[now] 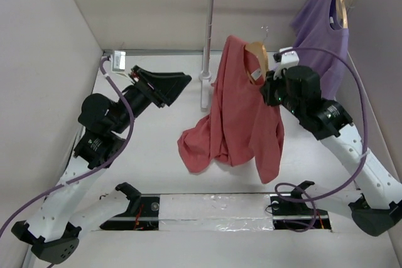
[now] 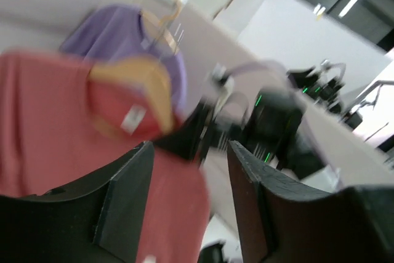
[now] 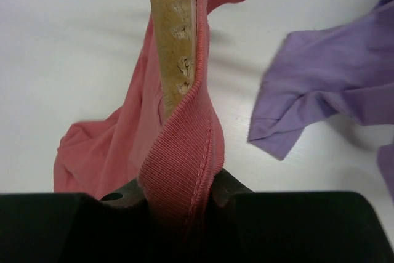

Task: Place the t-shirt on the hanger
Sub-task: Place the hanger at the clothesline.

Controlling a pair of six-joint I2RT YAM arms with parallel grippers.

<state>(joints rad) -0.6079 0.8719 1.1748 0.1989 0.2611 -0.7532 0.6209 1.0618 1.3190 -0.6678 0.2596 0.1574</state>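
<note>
Right pincer (image 1: 270, 88) clamped on t-shirt (image 1: 242, 117) collar, hanger (image 1: 257, 54) arm inside the neck. Hanger steeply tilted, hook uppermost. Shirt held aloft, long axis vertical, lower folds bunched near bench (image 1: 157, 174). Left pincer (image 1: 176, 89) apart, empty.

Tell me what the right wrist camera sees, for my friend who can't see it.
The right gripper pinches the ribbed collar of the coral-red t-shirt, with the wooden hanger rising straight up inside it. A purple t-shirt shows at the right.

White arms (image 1: 63, 199), black joints (image 1: 100, 114), black left pincer (image 2: 188, 204), purple cables (image 1: 363, 123).
</note>
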